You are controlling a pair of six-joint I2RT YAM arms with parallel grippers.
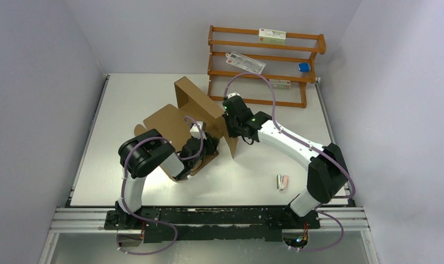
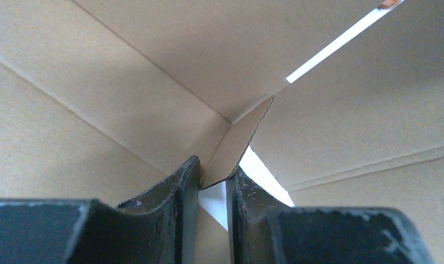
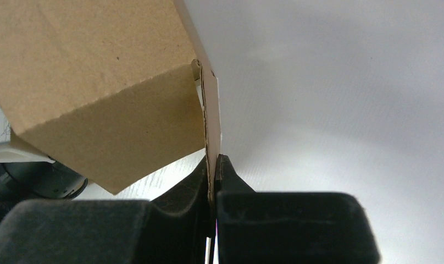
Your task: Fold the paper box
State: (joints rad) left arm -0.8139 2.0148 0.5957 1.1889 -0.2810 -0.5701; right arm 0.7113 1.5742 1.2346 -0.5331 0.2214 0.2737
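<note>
The box (image 1: 195,103) is held half-raised between the arms. An inner tab is between the left gripper's closing fingers, with walls ahead of it. A wall edge is clamped in the right gripper (image 3: 213,181). Wall-raising seems under way; next, the tab likely needs tucking inward.

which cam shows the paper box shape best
Top external: the whole paper box shows, half folded. Left wrist shows only an inner corner; right wrist only a panel and the edge the right gripper pinches.
</note>
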